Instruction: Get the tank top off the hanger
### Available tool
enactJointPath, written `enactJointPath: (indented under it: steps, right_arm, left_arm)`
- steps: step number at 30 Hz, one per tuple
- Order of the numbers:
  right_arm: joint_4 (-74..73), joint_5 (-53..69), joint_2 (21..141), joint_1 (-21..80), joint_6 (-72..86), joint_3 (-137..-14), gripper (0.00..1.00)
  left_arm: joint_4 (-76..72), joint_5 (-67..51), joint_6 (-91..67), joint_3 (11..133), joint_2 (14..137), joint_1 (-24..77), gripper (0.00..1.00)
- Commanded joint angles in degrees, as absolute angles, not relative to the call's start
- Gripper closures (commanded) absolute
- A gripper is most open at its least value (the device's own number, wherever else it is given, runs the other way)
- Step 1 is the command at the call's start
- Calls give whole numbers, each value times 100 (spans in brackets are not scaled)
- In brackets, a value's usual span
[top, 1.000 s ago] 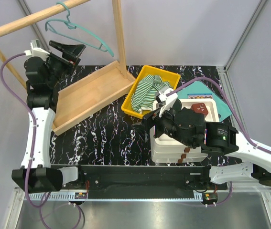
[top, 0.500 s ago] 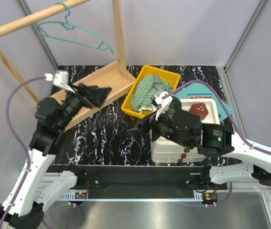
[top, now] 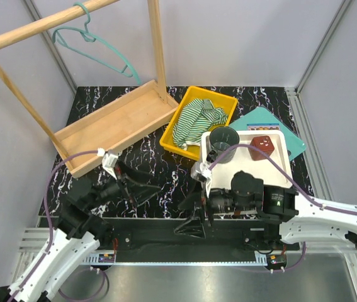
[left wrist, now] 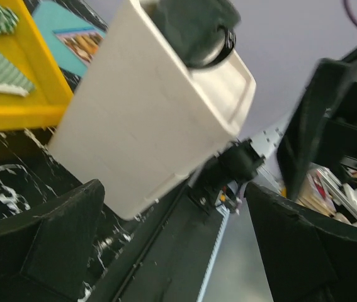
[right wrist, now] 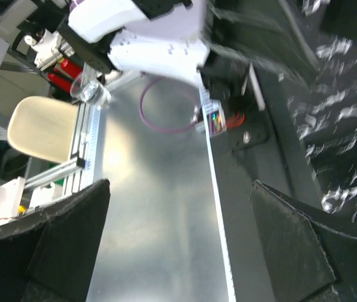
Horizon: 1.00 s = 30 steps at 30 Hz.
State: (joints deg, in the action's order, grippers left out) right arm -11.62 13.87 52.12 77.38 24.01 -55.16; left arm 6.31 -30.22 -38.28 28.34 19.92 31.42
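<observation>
Around tank top [top: 194, 119], yellow bin [top: 216, 93]

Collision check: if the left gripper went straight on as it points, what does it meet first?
Probably the white tray stack: its near corner shows between the open fingers of the left gripper. The right arm is close beside; depth unclear.

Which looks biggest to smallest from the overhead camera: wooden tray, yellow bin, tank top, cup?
1. Wooden tray
2. Yellow bin
3. Tank top, lying inside the bin
4. Cup
The cup stands a little higher, on the white tray, yet is clearly the smallest.
</observation>
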Motion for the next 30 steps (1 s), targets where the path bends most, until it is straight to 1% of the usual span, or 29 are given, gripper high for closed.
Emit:
enactJointPath:
  steps: [1, 2, 5, 6, 8, 13, 14, 17, 20, 25, 30]
  right_arm:
    - [147, 1661, 4414, 7787, 2935, -4388, 0]
    - [350, 1722, 4160, 7796, 3014, -3942, 0]
    - [1272, 1986, 3833, 7805, 3348, -3150, 0]
    - [1692, 1960, 3789, 7822, 3470, -2964, 0]
    - [2046, 1811, 3665, 7857, 3577, -2368, 0]
    - [2723, 521, 3516, 7927, 3647, -1233, 0]
    - [2812, 118, 3516, 7945, 3665, -1126, 0]
    - [2918, -385, 3665, 7972, 3604, -932, 0]
    - [2962, -448, 4007, 7989, 3542, -984, 0]
    - [3638, -132, 4412, 8059, 3560, -914, 0]
    - [4104, -18, 4272, 8191, 3533, -748, 0]
  left_arm:
    - [44, -3621, -4438, 2067, 1075, 3164, 1]
    - [44, -3638, -4491, 1952, 942, 3173, 1]
    - [35, -3770, -4728, 1600, 572, 3173, 1]
    - [26, -3823, -4842, 1460, 484, 3164, 1]
    - [44, -3867, -5000, 1310, 229, 3164, 1]
    - [70, -3797, -5361, 906, -465, 3164, 1]
    - [105, -3762, -5440, 879, -544, 3164, 1]
    - [341, -3709, -5476, 809, -782, 3164, 1]
    - [509, -3657, -5467, 809, -844, 3164, 1]
    - [562, -3630, -5449, 861, -756, 3173, 1]
    - [554, -3568, -5467, 853, -765, 3173, 1]
